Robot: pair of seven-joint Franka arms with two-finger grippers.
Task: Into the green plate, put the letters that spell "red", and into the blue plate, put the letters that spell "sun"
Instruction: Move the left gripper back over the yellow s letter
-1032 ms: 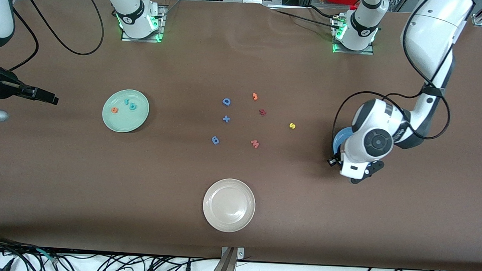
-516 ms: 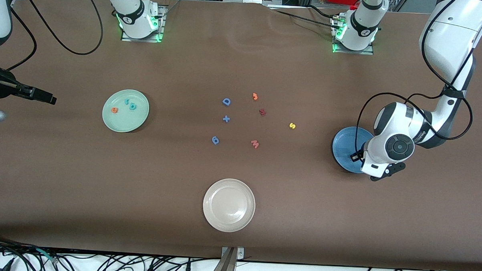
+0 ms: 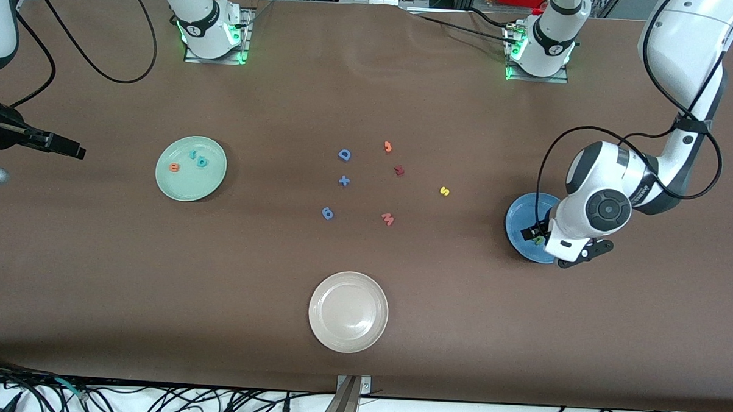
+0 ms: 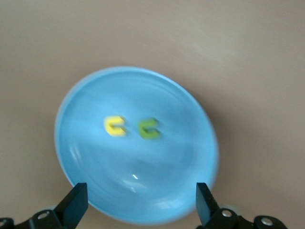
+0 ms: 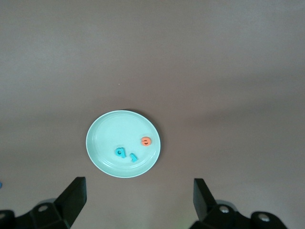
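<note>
My left gripper (image 4: 138, 205) has spread wide since a moment ago, and the olive "n" (image 4: 148, 129) now lies free in the blue plate (image 3: 517, 226) beside the yellow "u" (image 4: 115, 126). I hang over that plate, holding nothing. Bare table rings the plate; the yellow "s" (image 3: 444, 191) lies well apart, toward the middle. My right gripper (image 5: 138, 202) waits open and empty over the table's end, the green plate (image 3: 191, 167) carrying teal "r" (image 5: 134, 157), teal "d" (image 5: 120, 152) and orange "e" (image 3: 174, 167).
</note>
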